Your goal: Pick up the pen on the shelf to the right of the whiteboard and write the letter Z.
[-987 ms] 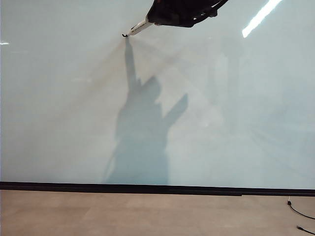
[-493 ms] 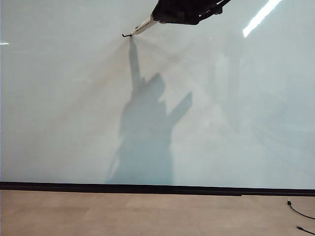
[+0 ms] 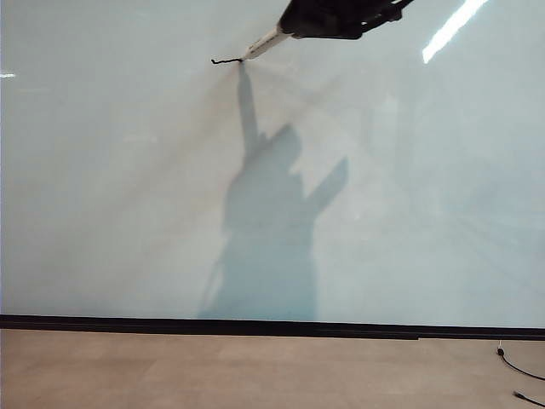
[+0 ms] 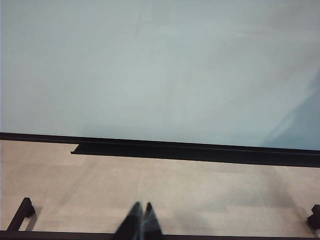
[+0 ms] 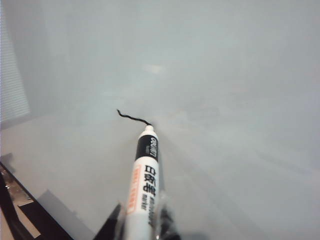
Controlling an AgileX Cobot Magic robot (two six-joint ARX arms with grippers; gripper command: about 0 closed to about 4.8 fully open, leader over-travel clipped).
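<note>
A tan floor [image 3: 255, 371] of large pale tiles runs along the bottom of the exterior view. A thin black cable [image 3: 521, 368] lies on it at the far right. A bright strip of ceiling light [image 3: 456, 30] reflects at the upper right, throwing soft shadows

We see a pale grey-white whiteboard [image 3: 128, 187] edged by a black strip [image 3: 255, 326], a tan floor [image 3: 255, 371], a white pen [image 5: 144, 190] with black band and orange print, and a wobbly black stroke [image 5: 132, 118] beyond the black right gripper [image 3: 294, 25].
</note>
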